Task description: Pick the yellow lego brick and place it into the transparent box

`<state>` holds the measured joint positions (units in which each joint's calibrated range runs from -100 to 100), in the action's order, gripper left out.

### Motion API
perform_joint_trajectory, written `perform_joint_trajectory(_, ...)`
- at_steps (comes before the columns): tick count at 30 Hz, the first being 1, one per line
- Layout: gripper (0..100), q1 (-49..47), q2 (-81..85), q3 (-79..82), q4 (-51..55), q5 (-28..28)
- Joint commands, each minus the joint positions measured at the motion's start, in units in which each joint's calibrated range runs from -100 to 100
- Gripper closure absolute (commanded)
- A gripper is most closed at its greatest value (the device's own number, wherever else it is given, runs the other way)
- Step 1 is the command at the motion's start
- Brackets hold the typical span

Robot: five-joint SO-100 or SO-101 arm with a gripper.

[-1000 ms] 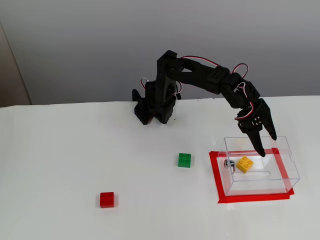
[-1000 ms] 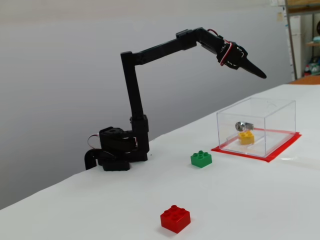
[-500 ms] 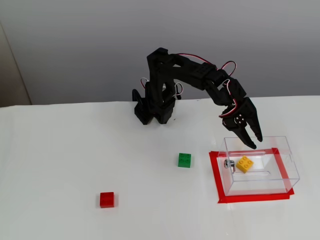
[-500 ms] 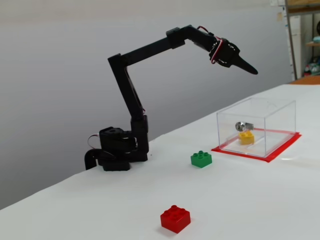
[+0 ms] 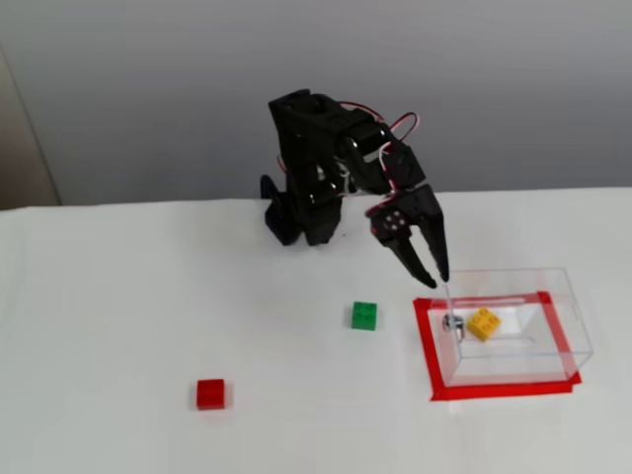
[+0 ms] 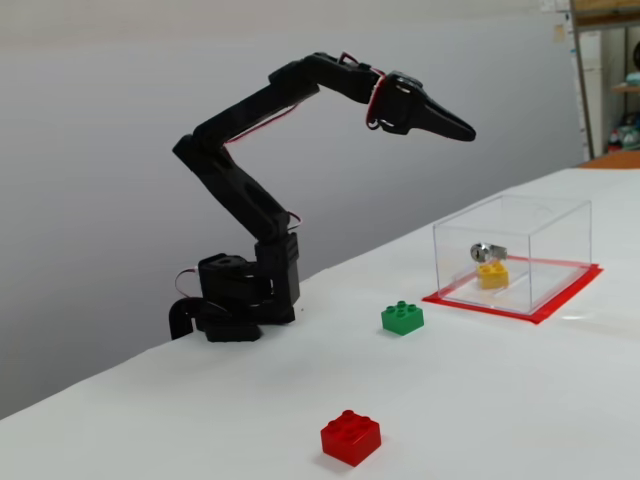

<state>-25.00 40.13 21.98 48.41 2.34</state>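
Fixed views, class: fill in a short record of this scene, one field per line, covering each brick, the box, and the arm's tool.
yellow lego brick: inside the transparent box, on its floor
transparent box: on the white table, bordered by red tape
green brick: on the table, outside the box
red brick: on the table, farthest from the box
tool: empty, raised above the table near the box; open or shut unclear

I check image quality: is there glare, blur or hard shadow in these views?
In a fixed view, soft even light, the claw slightly blurred; in another fixed view, the transparent box shows faint reflections, the yellow lego brick stays visible.
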Motion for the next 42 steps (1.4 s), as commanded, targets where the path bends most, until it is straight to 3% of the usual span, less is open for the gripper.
perform_joint_trajectory(1, 94, 4.85, 5.82, 2.62, -0.29, -0.36)
perform_joint_trajectory(9, 95, 13.65, 13.03, 8.95, -0.2, -2.81)
perform_joint_trajectory(19, 95, 24.22, 16.0, 10.48, 11.2, -3.18)
perform_joint_trajectory(22, 99, 24.96, 17.19, 13.29, 11.2, -5.11)
perform_joint_trajectory(42, 99, 27.18, 37.73, 42.58, 10.59, -5.89)
